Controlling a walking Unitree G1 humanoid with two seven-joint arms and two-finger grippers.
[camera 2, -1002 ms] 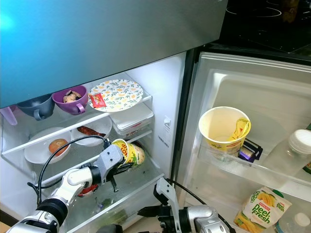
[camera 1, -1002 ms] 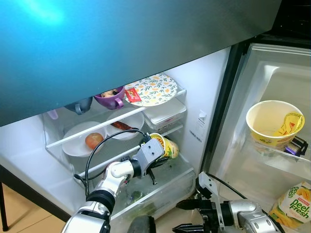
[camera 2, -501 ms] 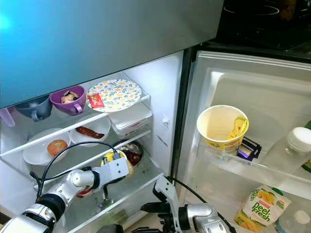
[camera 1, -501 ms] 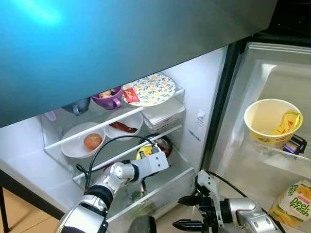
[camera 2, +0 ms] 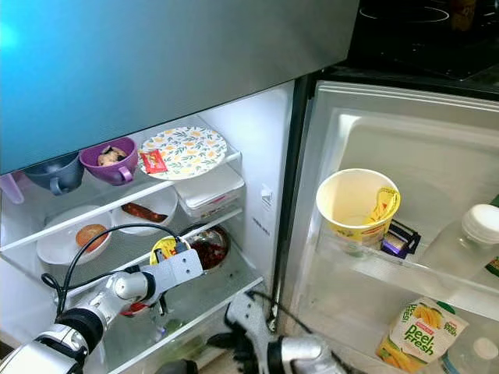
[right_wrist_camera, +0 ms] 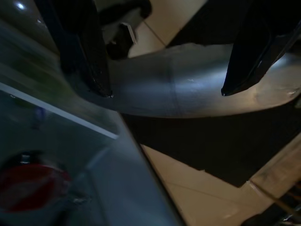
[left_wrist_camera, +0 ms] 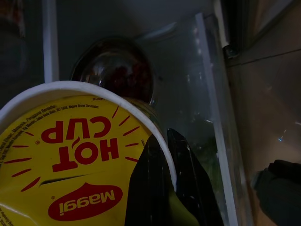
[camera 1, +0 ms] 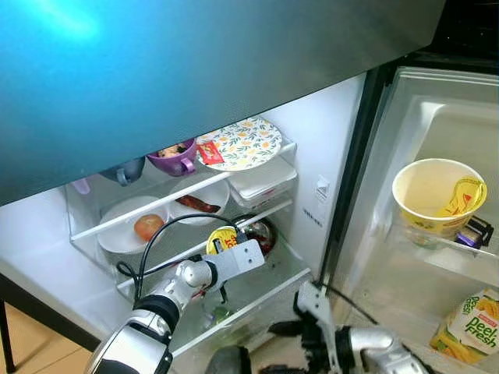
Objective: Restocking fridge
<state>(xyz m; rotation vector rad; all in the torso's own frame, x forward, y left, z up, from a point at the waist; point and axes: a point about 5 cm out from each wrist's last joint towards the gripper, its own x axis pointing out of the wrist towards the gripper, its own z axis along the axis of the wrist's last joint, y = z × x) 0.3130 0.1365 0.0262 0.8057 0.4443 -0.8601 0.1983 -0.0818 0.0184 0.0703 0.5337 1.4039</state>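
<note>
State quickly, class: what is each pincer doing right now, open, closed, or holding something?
Left pincer: closed on the Maggi noodle cup, inside the fridge.
Right pincer: open, holding nothing, low by the fridge.

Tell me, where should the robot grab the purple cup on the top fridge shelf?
Probably by its side handle. The purple cup stands upright with food inside, so a claw coming level from the open front keeps it from tipping, and the low overhang above leaves little room to reach in from the top.
</note>
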